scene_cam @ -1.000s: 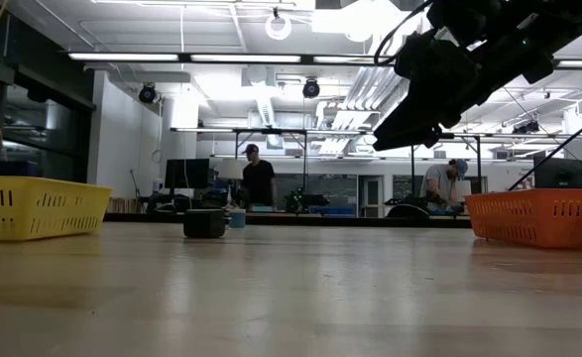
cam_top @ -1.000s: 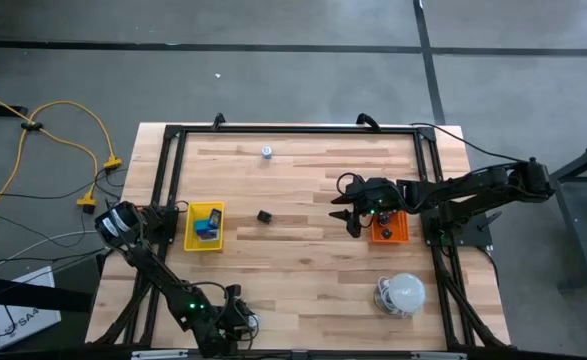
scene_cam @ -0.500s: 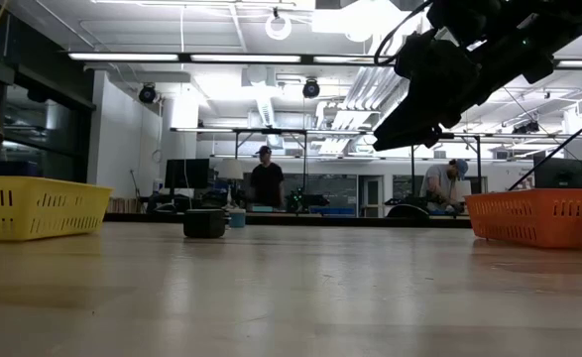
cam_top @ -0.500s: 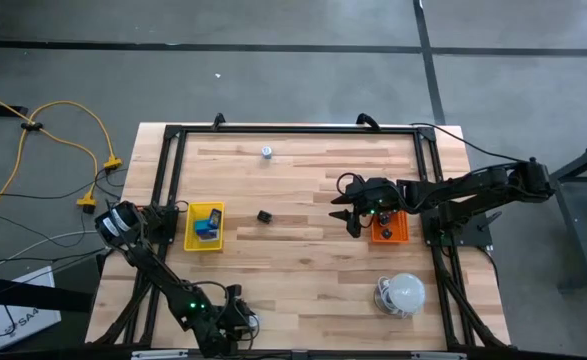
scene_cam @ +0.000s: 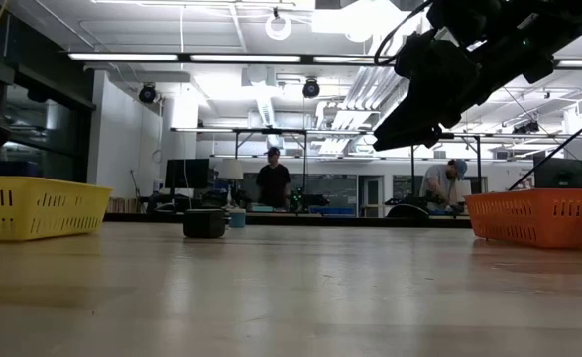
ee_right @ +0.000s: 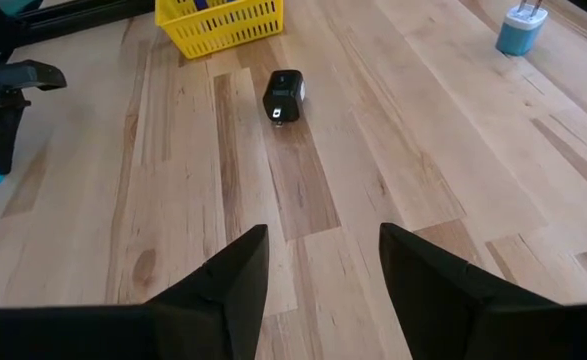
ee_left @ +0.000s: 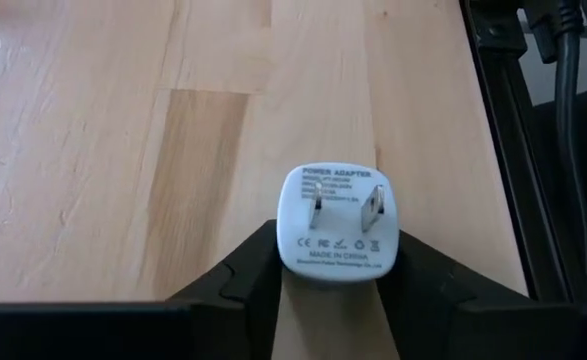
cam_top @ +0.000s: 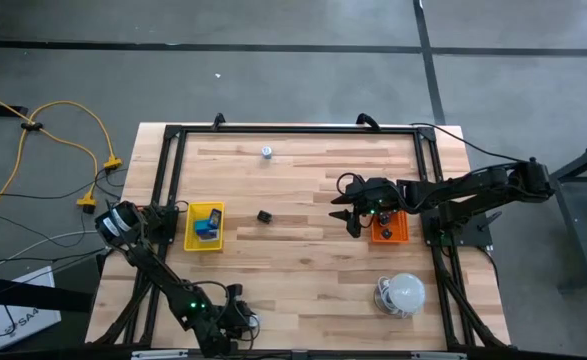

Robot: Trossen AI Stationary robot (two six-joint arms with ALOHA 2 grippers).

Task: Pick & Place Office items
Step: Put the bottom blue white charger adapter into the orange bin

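White adapter [ee_left: 339, 221] between left pincer [ee_left: 331, 283] fingers (prongs up)

A small block [cam_top: 265, 216] lies on the table [cam_top: 303, 260] between two trays [cam_top: 204, 227] [cam_top: 389, 229]; a dome [cam_top: 406, 293] sits near the right one.

Black block [ee_right: 284, 96] lying on wooden table [ee_right: 393, 170]; yellow tray [ee_right: 219, 22] beyond it; blue-white plug [ee_right: 521, 28] well apart
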